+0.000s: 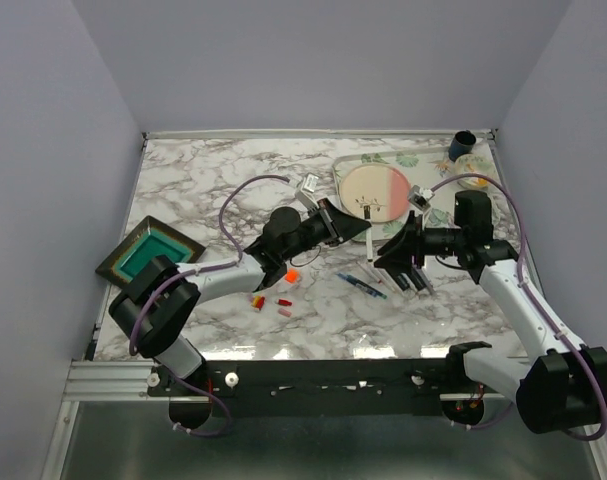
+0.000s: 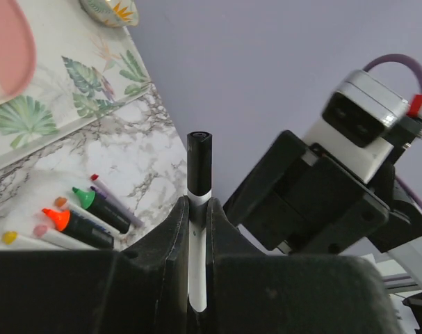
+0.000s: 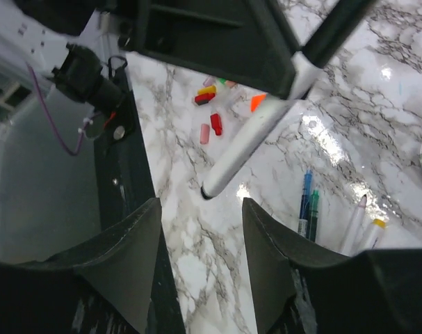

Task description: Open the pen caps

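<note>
Marble table (image 1: 203, 190) | left gripper (image 2: 197, 209) clamps pen (image 2: 199, 167) | right gripper (image 3: 200, 205) jaws apart, empty

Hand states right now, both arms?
Left hand: closed on a white pen, its black cap still on.
Right hand: open, holding nothing.

table (image 1: 213, 180): grey-veined white marble | pen cap (image 2: 199, 163): black | pen (image 3: 249, 142): white | tray (image 1: 151, 257): teal

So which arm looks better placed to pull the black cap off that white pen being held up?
The left, probably. The left gripper is clamped on the white pen with its black cap right beside its fingers. The right gripper is open, empty and facing the pen's white end.
</note>
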`<state>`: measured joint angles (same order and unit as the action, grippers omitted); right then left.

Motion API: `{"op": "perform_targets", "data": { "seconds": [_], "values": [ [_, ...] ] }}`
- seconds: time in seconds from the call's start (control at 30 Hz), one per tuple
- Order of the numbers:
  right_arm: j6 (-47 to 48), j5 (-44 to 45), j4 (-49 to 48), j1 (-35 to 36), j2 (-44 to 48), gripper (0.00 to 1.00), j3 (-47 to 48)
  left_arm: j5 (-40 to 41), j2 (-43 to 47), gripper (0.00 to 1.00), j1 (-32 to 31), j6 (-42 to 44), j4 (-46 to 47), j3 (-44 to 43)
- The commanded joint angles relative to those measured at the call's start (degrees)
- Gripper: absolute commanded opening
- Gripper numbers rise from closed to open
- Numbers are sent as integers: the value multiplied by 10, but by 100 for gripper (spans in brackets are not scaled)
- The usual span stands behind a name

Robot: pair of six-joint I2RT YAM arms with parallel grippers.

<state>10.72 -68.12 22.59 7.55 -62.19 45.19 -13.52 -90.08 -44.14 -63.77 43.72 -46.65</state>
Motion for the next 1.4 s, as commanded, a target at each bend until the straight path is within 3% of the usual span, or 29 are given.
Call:
{"op": "perform_targets", "data": {
  "seconds": [0.0, 0.1, 0.43, 0.5, 0.6, 0.67, 0.7, 0.73, 0.8, 0.83, 0.93, 1.07, 1.37],
  "values": [
    [-196, 102, -121, 4, 8, 58, -26, 63, -4, 0, -24, -7, 69, -4],
    [-239, 163, -134, 4, 15, 58, -29, 73, -10, 0, -38, -7, 75, -5],
    [-263, 119, -147, 5, -9, 52, -28, 75, -40, 0, -61, 0, 74, -27],
    [-257, 122, -143, 7, -17, 46, -27, 73, -47, 0, -65, 0, 77, -34],
    [-236, 109, -130, 8, -33, 6, -18, 72, -50, 0, -67, 1, 81, -40],
    [-209, 105, -102, 9, -41, 1, -8, 70, -48, 0, -67, 10, 77, -41],
    [-201, 105, -94, 10, -45, 0, 2, 70, -45, 3, -67, 18, 73, -42],
    [-193, 102, -86, 11, -50, 1, 7, 72, -43, 20, -66, 26, 66, -43],
    [-173, 97, -66, 10, -56, 0, 17, 83, -36, 37, -66, 49, 51, -43],
    [-169, 93, -62, 11, -57, 0, 18, 87, -33, 51, -66, 53, 50, -41],
    [-161, 89, -57, 11, -56, 1, 20, 98, -30, 61, -64, 69, 37, -40],
    [-155, 83, -50, 11, -57, 0, 22, 103, -31, 59, -62, 79, 15, -49],
    [-142, 71, -36, 13, -69, 1, 28, 110, -26, 44, -54, 106, -27, -77]
  ]
}}
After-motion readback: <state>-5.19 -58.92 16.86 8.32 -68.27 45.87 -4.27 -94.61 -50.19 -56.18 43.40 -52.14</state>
